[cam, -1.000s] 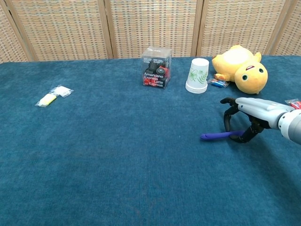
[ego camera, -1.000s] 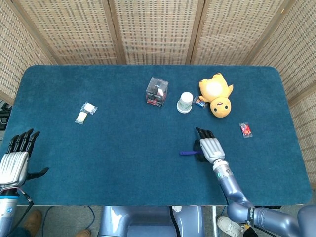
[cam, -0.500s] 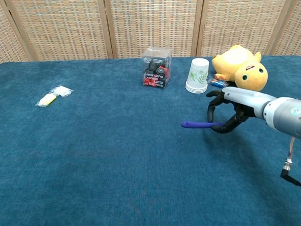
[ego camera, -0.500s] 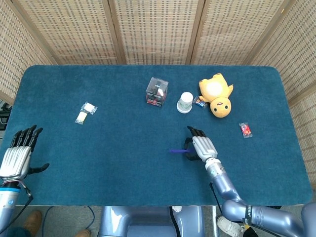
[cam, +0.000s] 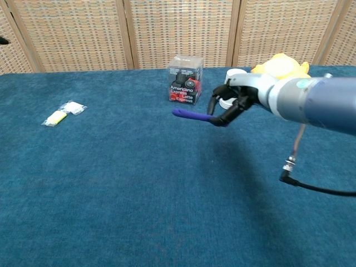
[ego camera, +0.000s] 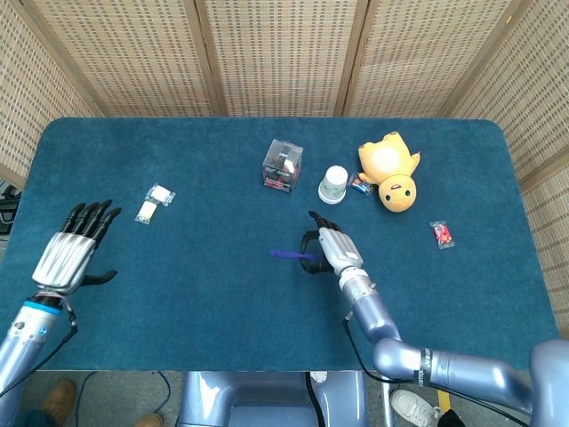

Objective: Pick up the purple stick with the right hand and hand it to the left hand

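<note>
Purple stick (cam: 191,115) is off the table, roughly level, pinched at one end by our right hand (cam: 227,105); the free end points toward our left side. In the head view it sits over the middle of the blue table (ego camera: 222,320), in front of the clear box (ego camera: 283,165) and the white cup (ego camera: 334,184).

Right hand: fingers curled and clamped on the stick's right end. Most of the length sticks out clear of the fingers.

Left hand (ego camera: 75,252) is up over the left part of the table, fingers spread, holding nothing. Well apart from the stick. Only a fingertip visible in the chest view.

Handling, our read: thin, light, looks stiff, no sag along the free length. Probably smooth, so it could twist or slip in an end pinch. Left hand should take it on the free half, near the middle, so it doesn't tip when we release. Keep our right-hand grip until the left has closed around it.

Stage: pickup done, handover not yet made.

Other stuff, none in the path: yellow plush toy (ego camera: 390,172) beside the cup, small red packet (ego camera: 442,234) at right, white packets (ego camera: 154,204) at left.
</note>
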{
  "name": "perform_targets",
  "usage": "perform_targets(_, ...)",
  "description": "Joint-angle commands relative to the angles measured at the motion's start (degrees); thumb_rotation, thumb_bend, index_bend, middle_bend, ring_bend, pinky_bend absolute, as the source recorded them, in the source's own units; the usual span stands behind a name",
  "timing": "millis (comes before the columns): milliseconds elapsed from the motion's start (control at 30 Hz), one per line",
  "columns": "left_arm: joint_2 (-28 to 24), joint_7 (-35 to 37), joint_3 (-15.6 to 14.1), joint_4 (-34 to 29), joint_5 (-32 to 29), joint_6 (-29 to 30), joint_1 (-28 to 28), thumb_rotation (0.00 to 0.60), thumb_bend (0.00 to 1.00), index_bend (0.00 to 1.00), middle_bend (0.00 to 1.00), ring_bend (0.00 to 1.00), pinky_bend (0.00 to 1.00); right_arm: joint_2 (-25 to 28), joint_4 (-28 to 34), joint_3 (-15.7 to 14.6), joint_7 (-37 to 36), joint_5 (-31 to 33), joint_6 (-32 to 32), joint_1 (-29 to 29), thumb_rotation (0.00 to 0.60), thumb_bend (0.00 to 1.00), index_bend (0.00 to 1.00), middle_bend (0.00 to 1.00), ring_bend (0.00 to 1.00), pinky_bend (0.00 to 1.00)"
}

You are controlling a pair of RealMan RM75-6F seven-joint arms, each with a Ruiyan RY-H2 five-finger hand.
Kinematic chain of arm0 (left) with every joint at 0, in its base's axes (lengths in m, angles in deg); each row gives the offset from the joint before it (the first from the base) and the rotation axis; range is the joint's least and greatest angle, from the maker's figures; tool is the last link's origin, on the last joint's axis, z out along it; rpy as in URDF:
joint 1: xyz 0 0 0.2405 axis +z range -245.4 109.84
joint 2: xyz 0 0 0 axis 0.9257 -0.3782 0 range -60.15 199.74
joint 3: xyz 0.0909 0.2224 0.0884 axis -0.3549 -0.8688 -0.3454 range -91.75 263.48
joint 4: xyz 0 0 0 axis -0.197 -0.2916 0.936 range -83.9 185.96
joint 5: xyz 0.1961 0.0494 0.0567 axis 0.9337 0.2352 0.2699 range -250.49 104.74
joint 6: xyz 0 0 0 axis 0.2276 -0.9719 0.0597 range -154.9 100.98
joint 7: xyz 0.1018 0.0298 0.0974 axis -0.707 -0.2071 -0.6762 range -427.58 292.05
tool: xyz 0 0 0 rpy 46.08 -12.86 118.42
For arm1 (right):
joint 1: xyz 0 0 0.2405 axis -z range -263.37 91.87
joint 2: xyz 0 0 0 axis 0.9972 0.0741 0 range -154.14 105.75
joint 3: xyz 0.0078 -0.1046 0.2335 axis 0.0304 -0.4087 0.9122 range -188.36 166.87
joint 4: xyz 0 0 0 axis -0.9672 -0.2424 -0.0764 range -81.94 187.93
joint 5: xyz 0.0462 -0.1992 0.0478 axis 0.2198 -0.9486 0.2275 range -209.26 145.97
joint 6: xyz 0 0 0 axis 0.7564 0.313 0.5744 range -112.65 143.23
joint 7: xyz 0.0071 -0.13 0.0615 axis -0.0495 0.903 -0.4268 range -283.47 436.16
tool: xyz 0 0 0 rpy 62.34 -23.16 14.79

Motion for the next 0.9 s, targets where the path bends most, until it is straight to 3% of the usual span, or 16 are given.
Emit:
perform_targets(33,1.8,0.8,1.4,2.6,2.9,-2.4,-4.1,0.600,0.00,0.00,0.00,0.00,0.00,-0.9,1.6,3.4,0.5,7.0,1.1,-4.0,0.600,0.56,0.61,0.05,0.00,0.00)
perform_targets(200,6.3,3.1,3.0,7.0,6.4,-5.3,-10.5,0.600,0.00,0.09,0.00,0.00,0.00,-1.6,2.4,4.8,0.4,12.0,1.6,-7.2,0.600,0.56,0.61,0.06,0.00,0.00)
perform_targets(367,11.0,6.4,3.6,10.7,8.0,-6.2,-14.7,0.600,0.00,0.28,0.00,0.00,0.00,-2.0,2.5,4.4,0.3,12.8,3.0,-8.9,0.600,0.56,0.61,0.06,0.00,0.00)
perform_targets(633,15.5,4.4,4.6,9.8,5.9,-8.9,-19.0,0.600,0.05,0.34,0.00,0.00,0.00,-2.7,2.0,3.8,-0.9,13.1,4.2,-10.1,0.600,0.56,0.61,0.06,0.00,0.00)
perform_targets(900,17.2,0.8,3.8,8.7,5.5,-9.2,-20.2,0.600,0.12,0.42,0.00,0.00,0.00,-2.2,2.3,3.3,-1.4,13.2,4.4,-10.4,0.600,0.56,0.61,0.06,0.00,0.00)
